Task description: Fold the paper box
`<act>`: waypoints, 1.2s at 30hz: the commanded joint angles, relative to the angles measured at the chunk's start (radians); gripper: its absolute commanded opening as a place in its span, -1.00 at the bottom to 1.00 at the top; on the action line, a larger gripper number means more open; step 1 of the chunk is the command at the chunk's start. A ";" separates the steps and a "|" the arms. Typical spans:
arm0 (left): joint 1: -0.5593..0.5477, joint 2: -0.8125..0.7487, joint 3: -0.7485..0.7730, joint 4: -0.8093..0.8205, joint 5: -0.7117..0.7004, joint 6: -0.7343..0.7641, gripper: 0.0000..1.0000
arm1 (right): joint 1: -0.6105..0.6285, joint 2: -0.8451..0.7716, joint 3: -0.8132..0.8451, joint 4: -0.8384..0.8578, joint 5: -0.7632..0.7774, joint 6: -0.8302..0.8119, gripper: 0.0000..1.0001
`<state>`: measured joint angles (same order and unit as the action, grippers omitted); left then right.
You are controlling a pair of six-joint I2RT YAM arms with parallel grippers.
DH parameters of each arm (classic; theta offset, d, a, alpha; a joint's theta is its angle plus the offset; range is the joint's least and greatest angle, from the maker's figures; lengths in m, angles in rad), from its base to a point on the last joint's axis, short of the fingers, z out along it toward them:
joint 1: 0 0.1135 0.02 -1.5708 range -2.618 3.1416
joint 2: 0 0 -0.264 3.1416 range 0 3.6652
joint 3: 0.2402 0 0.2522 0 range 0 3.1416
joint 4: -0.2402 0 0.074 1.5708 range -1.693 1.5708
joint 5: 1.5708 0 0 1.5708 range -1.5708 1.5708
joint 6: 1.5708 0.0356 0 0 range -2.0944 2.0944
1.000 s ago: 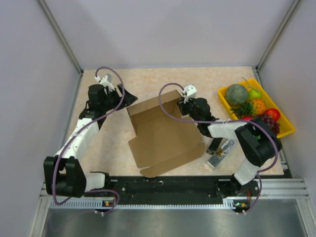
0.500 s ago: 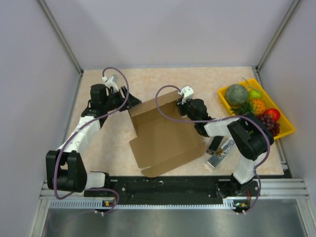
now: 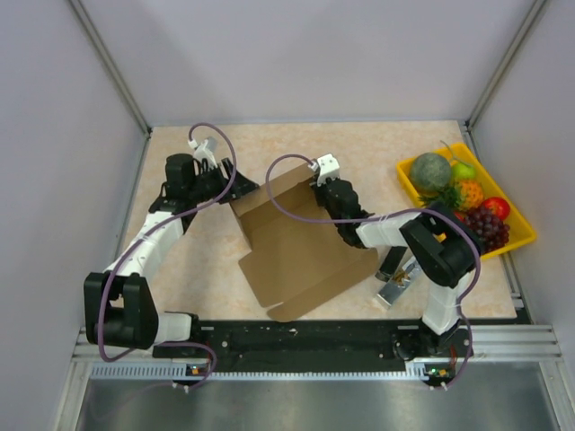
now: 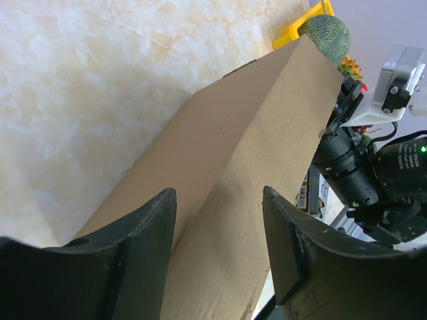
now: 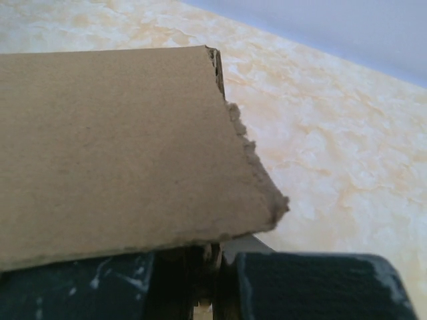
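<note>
We note the left gripper [image 4: 218, 200], jaws spread astride the box's [image 3: 296, 256] raised far wall. The box sits mid-table, half formed. The right gripper [image 5: 212, 261] pinches its far flap, jaws pressed together. Fruit tray [image 3: 523, 235] far right.

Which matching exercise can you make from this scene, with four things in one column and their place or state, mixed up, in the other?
Things:
1. left end effector
2. right end effector
3. paper box
4. yellow tray

Place or state:
A. at the far right of the table, holding fruit
B. shut on an edge of the cardboard
C. in the middle of the table, between the two arms
D. open, one finger on each side of a cardboard panel

Right pairs: 1-D, 2-B, 3-C, 4-A.
</note>
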<state>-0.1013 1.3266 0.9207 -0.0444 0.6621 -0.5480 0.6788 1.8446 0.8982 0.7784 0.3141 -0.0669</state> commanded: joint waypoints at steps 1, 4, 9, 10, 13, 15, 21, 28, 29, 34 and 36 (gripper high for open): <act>-0.011 -0.020 -0.017 0.035 0.037 -0.003 0.18 | 0.027 0.024 0.042 0.032 0.100 -0.066 -1.00; -0.011 -0.030 -0.016 0.037 0.036 0.006 0.18 | 0.027 0.013 0.036 0.013 0.071 -0.082 -0.99; -0.011 -0.041 -0.019 0.032 0.039 0.020 0.21 | 0.016 -0.010 0.005 0.009 0.068 -0.076 -0.29; -0.009 -0.044 -0.019 0.029 0.039 0.026 0.21 | 0.012 -0.018 0.002 -0.011 0.039 -0.070 -0.21; -0.005 -0.059 0.006 -0.024 0.008 0.068 0.27 | 0.014 -0.064 -0.025 -0.050 0.000 -0.062 -0.07; 0.012 -0.073 0.045 -0.063 -0.015 0.100 0.31 | 0.011 -0.116 -0.066 -0.067 -0.009 -0.060 0.06; 0.068 -0.132 0.130 -0.209 -0.108 0.197 0.46 | 0.011 -0.344 -0.215 -0.197 0.014 -0.016 0.39; 0.066 -0.262 0.107 -0.302 -0.168 0.263 0.46 | 0.004 -0.594 -0.213 -0.744 -0.026 0.241 0.59; 0.066 -0.297 0.106 -0.327 -0.174 0.278 0.45 | -0.028 -0.614 -0.205 -0.819 -0.059 0.277 0.63; 0.066 -0.435 0.046 -0.416 -0.168 0.277 0.42 | -0.225 -0.706 -0.214 -1.069 -0.476 0.368 0.81; 0.064 -0.495 0.018 -0.411 -0.107 0.252 0.40 | -0.283 -0.729 -0.214 -1.090 -0.527 0.375 0.81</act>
<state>-0.0345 0.9276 0.9840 -0.4141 0.5045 -0.2962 0.4911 1.1671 0.6575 -0.0963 0.0299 0.2150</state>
